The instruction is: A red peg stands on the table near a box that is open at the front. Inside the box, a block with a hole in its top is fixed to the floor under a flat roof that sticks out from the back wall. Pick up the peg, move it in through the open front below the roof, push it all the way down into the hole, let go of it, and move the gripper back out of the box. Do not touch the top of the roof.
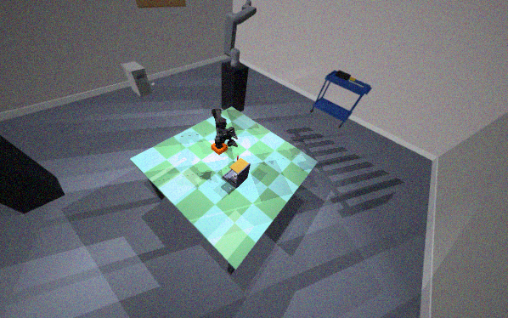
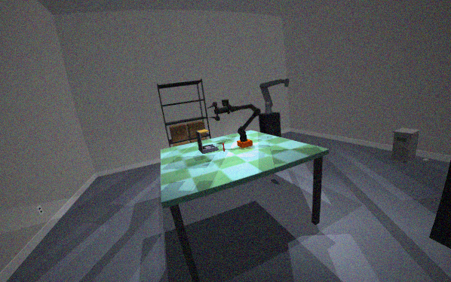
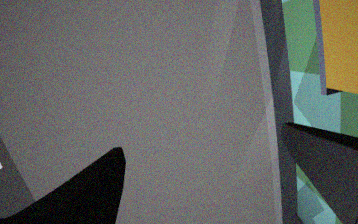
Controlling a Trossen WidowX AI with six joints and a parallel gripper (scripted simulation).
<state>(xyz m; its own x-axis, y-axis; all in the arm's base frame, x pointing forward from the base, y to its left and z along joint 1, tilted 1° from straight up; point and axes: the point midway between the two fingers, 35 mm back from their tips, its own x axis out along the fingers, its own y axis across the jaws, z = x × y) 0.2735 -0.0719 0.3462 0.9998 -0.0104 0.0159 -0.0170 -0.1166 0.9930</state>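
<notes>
The red peg (image 1: 238,157) (image 2: 224,146) stands upright on the table, between the arm's base and the box; it is not in the wrist view. The box (image 1: 243,177) (image 2: 200,142) has an orange-yellow roof (image 1: 239,165) (image 2: 203,131) (image 3: 342,45), which shows at the upper right edge in the wrist view. The block inside is too small and blurred to make out its hole. My gripper (image 1: 236,139) (image 2: 210,112) (image 3: 204,142) is open and empty, its fingers wide apart. It is high above the table, pointing roughly level, above the height of the roof.
The checkered green and pale blue table (image 1: 198,199) (image 2: 234,173) carries the arm's orange base (image 1: 219,148) (image 2: 244,143). Behind the table stand a black pedestal (image 1: 234,87) (image 2: 270,124) with a grey arm, and a shelf rack (image 2: 182,103). A blue cart (image 1: 332,109) is off to the side.
</notes>
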